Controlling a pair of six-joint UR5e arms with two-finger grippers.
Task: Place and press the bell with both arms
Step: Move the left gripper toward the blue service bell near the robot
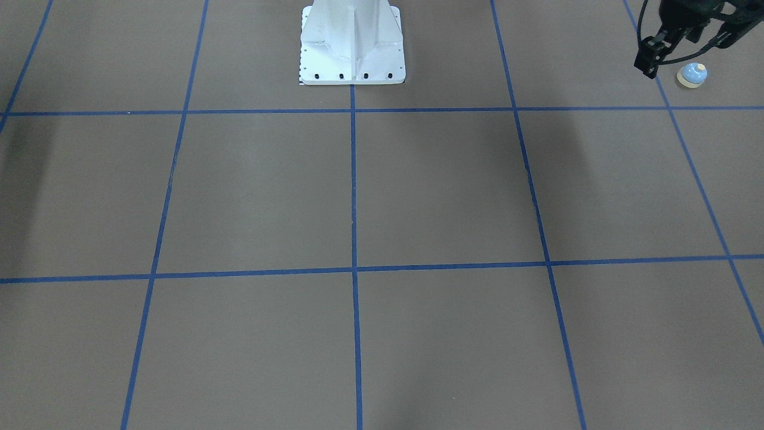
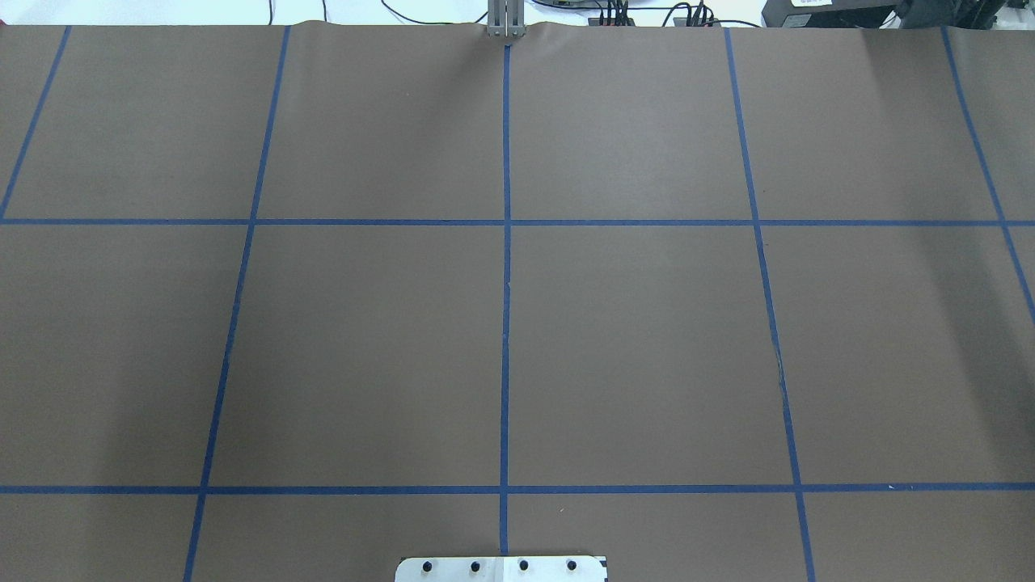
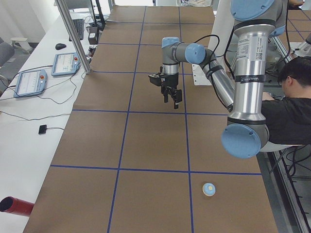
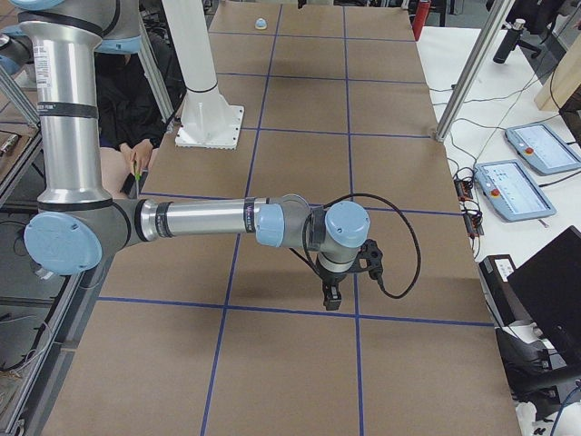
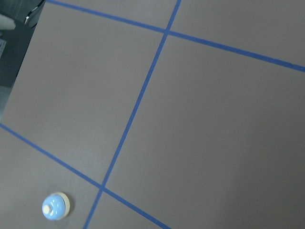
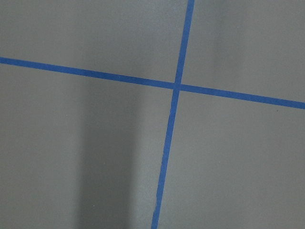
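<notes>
The light-blue bell (image 1: 692, 74) with its cream button stands upright on the brown table near the robot's left end. It also shows in the exterior left view (image 3: 209, 189), the exterior right view (image 4: 260, 23) and the left wrist view (image 5: 55, 206). My left gripper (image 1: 680, 52) hangs above the table beside the bell, apart from it, and its jaws look open and empty. It also shows in the exterior left view (image 3: 170, 99). My right gripper (image 4: 331, 300) points down over the table's far right end. I cannot tell whether it is open or shut.
The white pedestal (image 1: 352, 48) stands at the table's robot side, in the middle. Blue tape lines (image 2: 505, 323) divide the brown mat. A seated person (image 3: 286, 107) is beside the left arm. A red cylinder (image 3: 14, 206) and pendants (image 3: 68, 63) lie on the side bench.
</notes>
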